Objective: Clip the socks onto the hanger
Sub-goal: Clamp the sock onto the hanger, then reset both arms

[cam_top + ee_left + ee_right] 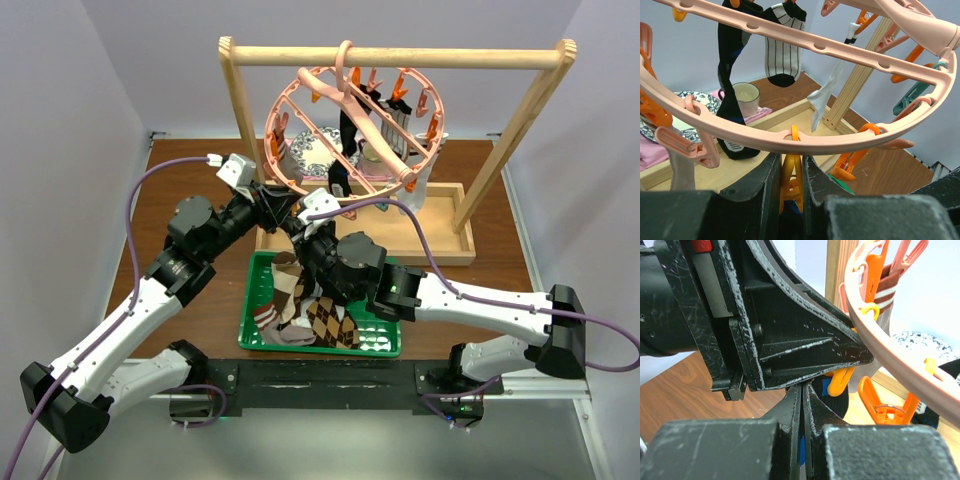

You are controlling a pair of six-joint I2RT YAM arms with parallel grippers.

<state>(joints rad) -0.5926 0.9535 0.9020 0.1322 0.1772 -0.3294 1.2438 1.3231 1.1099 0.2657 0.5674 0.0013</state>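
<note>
- Left gripper (791, 167) is clenched on an orange clip (791, 187) that hangs from the lower rim of the hanger (740, 131). One black finger presses on each side of the clip.
- Right gripper (801, 392) sits just below and behind the left one, with its jaws pressed almost together. A thin strip of blue and dark fabric is pinched between them, and it belongs to a dark sock (832, 397) rising toward that same clip.
- Whether the sock's edge is already inside the clip's mouth cannot be told, because the left gripper's body blocks the right wrist view.
- Above the grippers, the pink ring hangs tilted by its hook from the top bar of the wooden rack (400, 57).
- Several socks are already clipped to the ring: a black-and-white striped sock (782, 50), a long black sock (730, 100), a white sock (822, 97) and a brown sock with white stripes (885, 295).
- Beneath the ring, behind the rack's tray (440, 245), stand a cup (746, 95) and a patterned plate (700, 100) on a pink cloth (650, 155).
- Nearer the arm bases, a green basket (385, 345) holds the loose socks, among them an argyle sock (322, 318) and a brown striped one (283, 290).
</note>
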